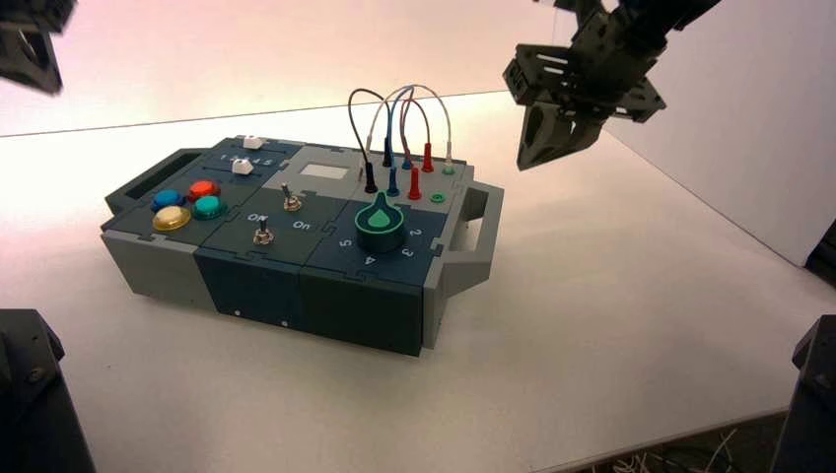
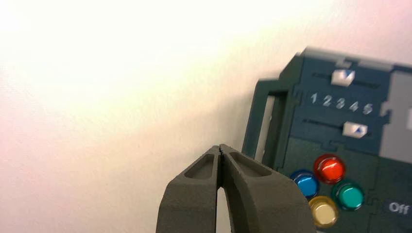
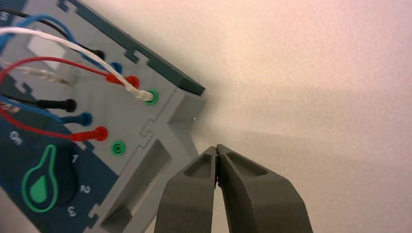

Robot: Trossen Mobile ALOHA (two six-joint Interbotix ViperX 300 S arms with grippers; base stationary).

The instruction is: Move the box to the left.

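The box (image 1: pixel 246 276) lies on the white table, left of centre in the high view, with a grey handle (image 1: pixel 483 232) at its right end and a dark handle (image 1: pixel 148 182) at its left end. My right gripper (image 1: pixel 527 163) hangs shut and empty low over the table, behind and to the right of the right handle. In the right wrist view its tips (image 3: pixel 216 148) sit just off that handle (image 3: pixel 145 184). My left gripper (image 1: pixel 30 59) is high at the back left, and in the left wrist view it (image 2: pixel 220 148) is shut, empty and short of the box's left handle (image 2: pixel 265 121).
The panel carries four coloured buttons (image 1: pixel 187 205), two toggle switches (image 1: pixel 276 217), a green knob (image 1: pixel 380 222) and looped wires (image 1: pixel 404 128). A white wall (image 1: pixel 739 118) rises at the right. Dark arm bases (image 1: pixel 30 394) (image 1: pixel 813 394) stand at both front corners. The table's front edge (image 1: pixel 670 439) runs at the bottom right.
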